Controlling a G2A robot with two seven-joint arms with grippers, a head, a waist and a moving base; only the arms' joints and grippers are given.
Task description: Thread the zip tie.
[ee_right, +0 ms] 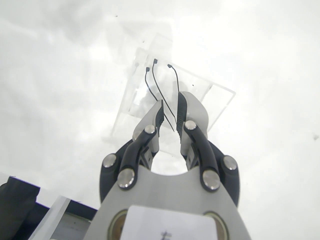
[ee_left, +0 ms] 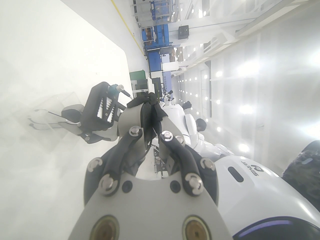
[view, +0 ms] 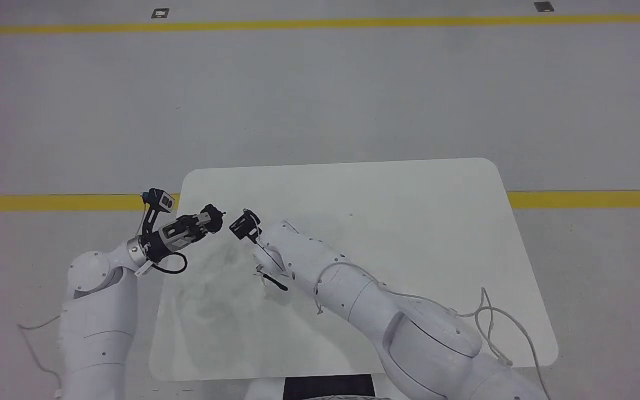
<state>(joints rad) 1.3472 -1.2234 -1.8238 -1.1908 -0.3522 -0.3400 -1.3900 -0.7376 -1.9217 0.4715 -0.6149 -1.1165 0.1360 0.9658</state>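
Top view: white table (view: 420, 200). Both arms are over its 9 o'clock side, claws near each other but apart.

Left gripper (view: 212, 217): sits at 9 o'clock of the right gripper (view: 243, 224). In its own wrist view the fingertips (ee_left: 146, 116) are pressed together around a bunch of black material. Cannot tell whether a tie is nipped in there.

Right gripper, own wrist view: fingers (ee_right: 181, 111) stand apart, gripping nothing. It hangs over a clear plastic tray (ee_right: 220, 93) lying flat on the table.

Zip ties (ee_right: 155, 61): three, black and thin, lying in the tray side by side with their heads at the end away from the claw. The middle tie's tail runs into the gap between the spread fingers; cannot tell if it touches either pad. The two outer tails pass behind the fingertips.
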